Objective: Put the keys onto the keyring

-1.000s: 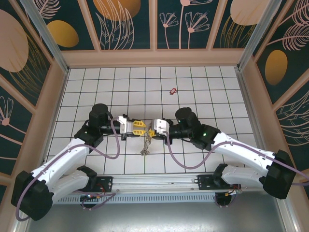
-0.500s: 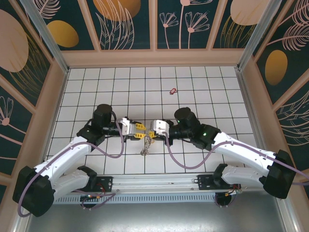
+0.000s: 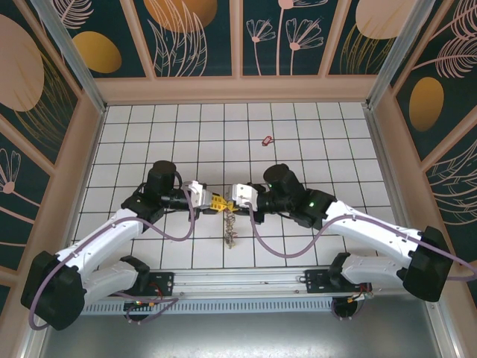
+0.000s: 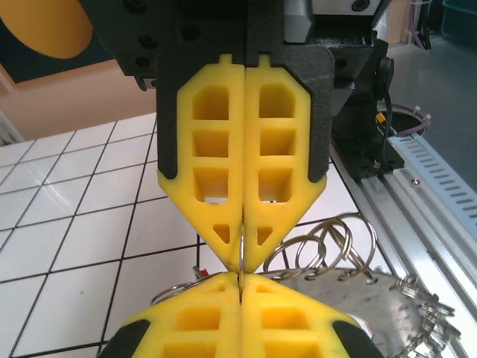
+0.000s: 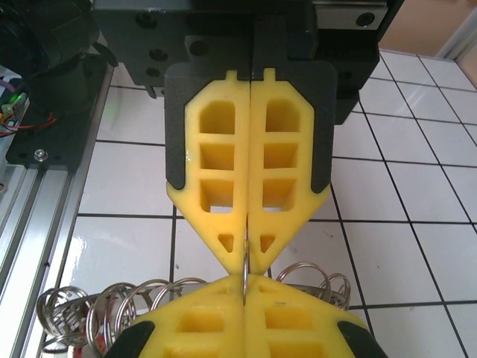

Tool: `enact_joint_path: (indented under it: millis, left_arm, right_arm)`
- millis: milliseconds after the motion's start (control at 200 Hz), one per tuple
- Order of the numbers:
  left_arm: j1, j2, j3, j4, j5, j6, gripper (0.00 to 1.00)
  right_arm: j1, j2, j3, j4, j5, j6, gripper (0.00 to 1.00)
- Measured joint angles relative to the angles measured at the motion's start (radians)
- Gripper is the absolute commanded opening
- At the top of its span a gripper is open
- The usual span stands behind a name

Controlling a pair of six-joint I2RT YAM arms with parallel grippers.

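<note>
Surface: white tiles, floral walls around.
Keyring: dangles at mid-surface, small rings bunched, its thin wire pinched from both sides.
Left hand: fingers pressed together on that wire.
Right hand: likewise clamped on it, tips meeting the left's.
Key: red-tagged, on far tiles, well apart.

The left tool and right tool have met tip-to-tip, seemingly pinching the keyring.
</note>
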Motion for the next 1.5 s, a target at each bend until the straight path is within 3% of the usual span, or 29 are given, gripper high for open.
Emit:
enact_joint_path:
  millis: [125,205,275,480,806,1101,1497]
  left_arm:
    - [0.000,0.000,0.000,0.004,-0.005,-0.008,0.00]
    - [0.000,-0.006,-0.006,0.026,-0.011,-0.039,0.00]
    - [0.000,-0.023,-0.034,0.113,-0.016,-0.103,0.00]
    - [-0.010,-0.043,-0.092,0.391,0.013,-0.322,0.00]
    - [-0.010,-0.042,-0.113,0.579,0.057,-0.459,0.00]
    - [-0.010,-0.041,-0.117,0.626,0.058,-0.495,0.00]
    - [-0.028,-0.019,-0.130,0.661,0.056,-0.520,0.00]
  right_arm:
    - [0.004,0.001,0.003,-0.002,0.011,0.000,0.00]
    - [0.003,-0.003,0.003,-0.001,0.017,0.000,0.19]
    - [0.007,-0.019,0.000,0.006,0.013,-0.005,0.27]
    - [0.001,-0.141,-0.064,0.075,0.007,0.010,0.33]
    - [-0.024,-0.186,-0.127,0.195,-0.033,0.075,0.20]
    - [-0.024,-0.185,-0.145,0.285,-0.048,0.104,0.23]
    - [-0.024,-0.176,-0.149,0.324,-0.068,0.122,0.09]
